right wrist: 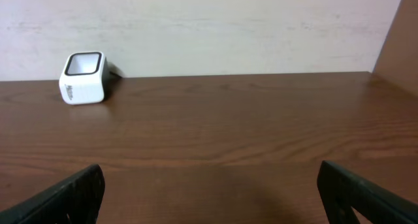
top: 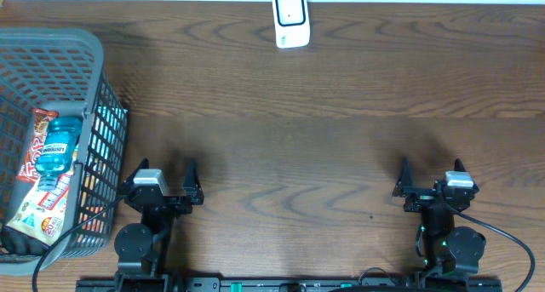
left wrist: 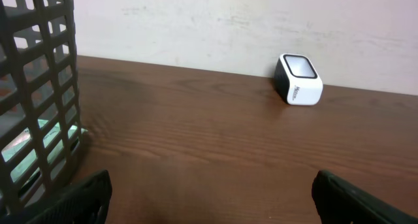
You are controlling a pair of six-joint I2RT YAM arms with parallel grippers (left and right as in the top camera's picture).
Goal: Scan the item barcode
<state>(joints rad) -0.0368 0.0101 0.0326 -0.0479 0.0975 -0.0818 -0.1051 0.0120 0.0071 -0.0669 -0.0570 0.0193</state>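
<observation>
So the wooden table is mostly bare. The little white barcode scanner sits at 12 o'clock, right up against the far edge by the wall, with its dark window facing up.

The stuff to scan is over at 9 o'clock, in a grey plastic basket that runs off the left edge of the overhead view. Inside there's a teal-blue Listerine bottle lying on its side. A red snack wrapper is tucked along its left, and another snack packet lies just below it, touching. Can't read any barcode from here, too small.

The left gripper is parked around 7 o'clock, just beside the basket's right wall but not touching it. Its fingers are spread wide with nothing between them, only tabletop. The right gripper is at about 5 o'clock, well apart from everything, and it's splayed wide and holding nothing too. Both wrist cams look across the table toward the scanner. The left one also catches the basket's lattice wall at its 9 o'clock.
</observation>
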